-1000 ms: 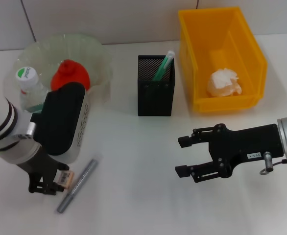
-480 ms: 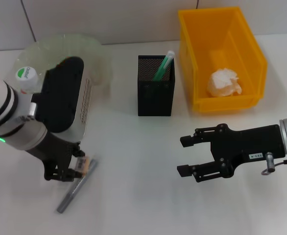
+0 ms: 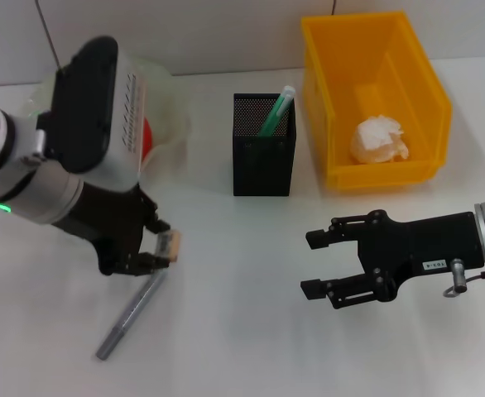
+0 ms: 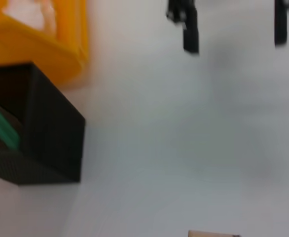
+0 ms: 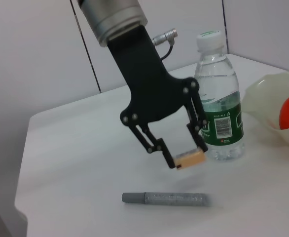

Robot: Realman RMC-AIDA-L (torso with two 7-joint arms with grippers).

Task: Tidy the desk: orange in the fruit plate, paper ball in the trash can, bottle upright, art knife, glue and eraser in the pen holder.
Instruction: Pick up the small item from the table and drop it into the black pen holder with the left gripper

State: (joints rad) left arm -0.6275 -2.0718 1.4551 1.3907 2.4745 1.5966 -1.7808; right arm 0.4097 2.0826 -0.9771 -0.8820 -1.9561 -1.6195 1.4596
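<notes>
While the left gripper (image 3: 161,251) hung above the table (image 3: 234,331) with the eraser (image 3: 170,245) pinched between its fingertips, the right gripper (image 3: 312,264) hovered low at the right with its fingers spread and nothing in them. The right wrist view confirmed the eraser (image 5: 190,159) clamped at the finger ends, clear of the surface. The art knife (image 3: 131,315), a grey stick, lay flat on the table just below the left gripper, not touched. The pen holder (image 3: 262,157) stood at centre back with the green glue (image 3: 276,111) leaning inside it. The bottle (image 5: 218,118) stood upright beside the fruit plate (image 5: 275,111); in the head view the left arm hid the bottle. The orange (image 3: 146,136) sat in the plate, mostly covered by that arm. The paper ball (image 3: 378,140) lay in the yellow bin (image 3: 375,99) at the back right.
</notes>
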